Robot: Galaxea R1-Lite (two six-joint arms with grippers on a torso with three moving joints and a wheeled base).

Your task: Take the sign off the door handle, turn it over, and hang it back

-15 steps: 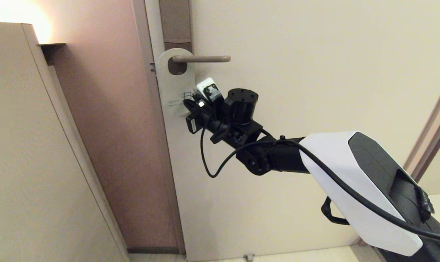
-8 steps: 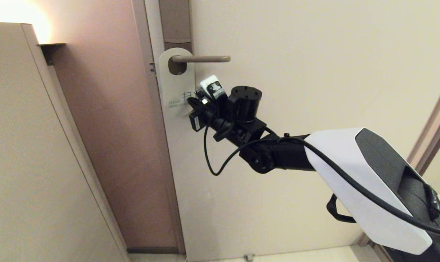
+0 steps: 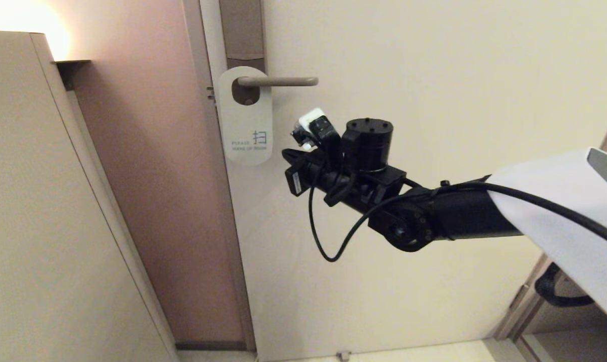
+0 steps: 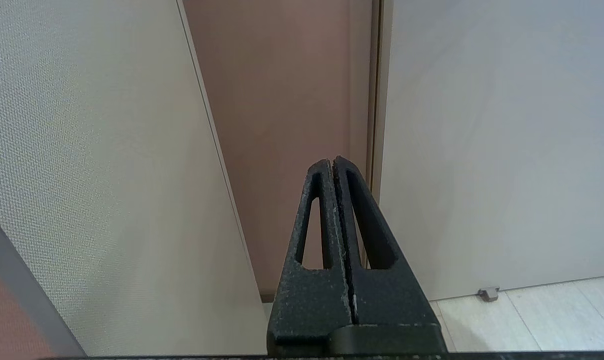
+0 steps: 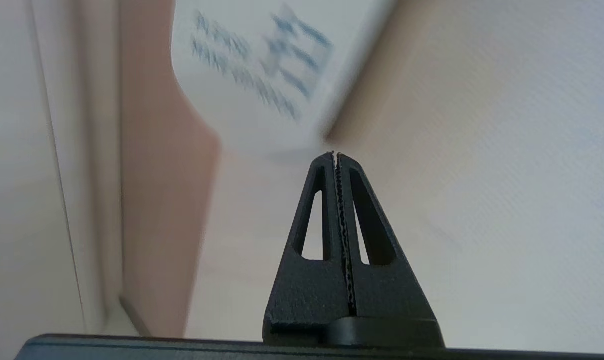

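Observation:
The sign (image 3: 245, 120) hangs by its oval hole on the door handle (image 3: 278, 81), white face outward with teal "PLEASE MAKE UP ROOM" print. It hangs straight down and nothing touches it. My right gripper (image 3: 286, 153) is shut and empty, a short way to the right of the sign's lower end. In the right wrist view the gripper's tips (image 5: 335, 156) sit just below the sign's rounded bottom (image 5: 252, 90), apart from it. My left gripper (image 4: 332, 161) is shut and empty, low down, facing the foot of the door frame.
The handle sits on a brown backplate (image 3: 242, 30) on the cream door (image 3: 409, 125). A brown wall strip (image 3: 168, 201) and a beige panel (image 3: 32, 211) stand to the left. A small door stop (image 3: 342, 355) is at floor level.
My right arm has drawn back to the right, away from the sign's lower edge. The sign, slightly pushed aside before, now hangs straight with its whole print showing.

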